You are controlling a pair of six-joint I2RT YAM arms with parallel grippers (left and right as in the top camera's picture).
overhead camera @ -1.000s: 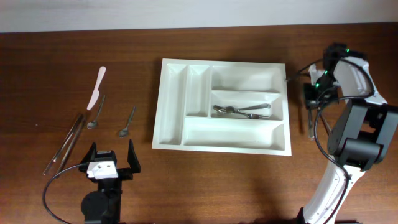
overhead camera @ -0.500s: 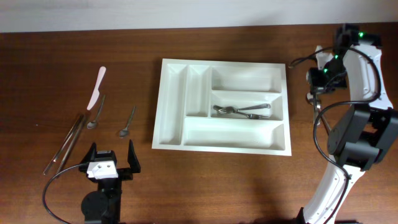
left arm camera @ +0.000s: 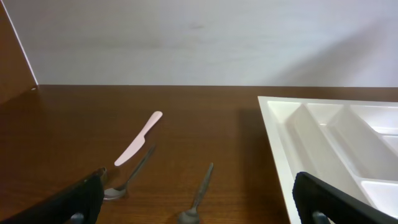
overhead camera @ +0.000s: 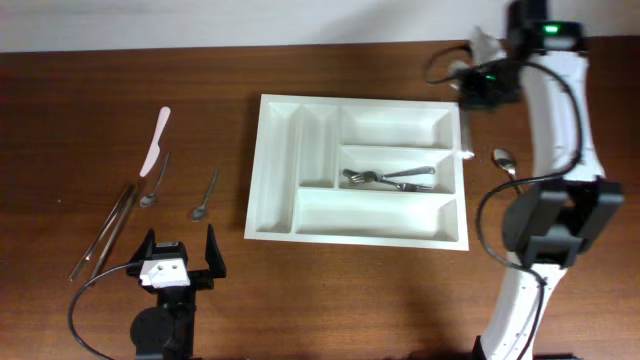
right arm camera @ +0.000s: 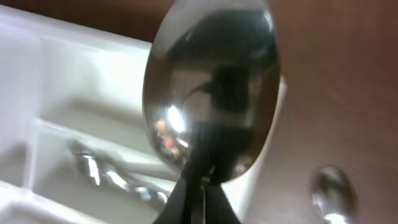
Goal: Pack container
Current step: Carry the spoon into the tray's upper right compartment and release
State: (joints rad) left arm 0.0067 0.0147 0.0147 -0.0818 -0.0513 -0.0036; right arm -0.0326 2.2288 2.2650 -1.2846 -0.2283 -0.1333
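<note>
2 pincers: right pincer (overhead camera: 487, 85) clenched on a spoon (right arm camera: 211, 93), just off the far right corner of the container (overhead camera: 257, 170), which lies centred on the table (overhead camera: 60, 120) to its left, long axis left–right; left pincer (overhead camera: 180, 255) released, empty; right arm nearer

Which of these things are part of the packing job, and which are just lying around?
Part of the job: white tray, forks inside, held spoon, spoon beside tray, two left spoons, pale knife, long metal pieces.
Just lying about: nothing.
</note>
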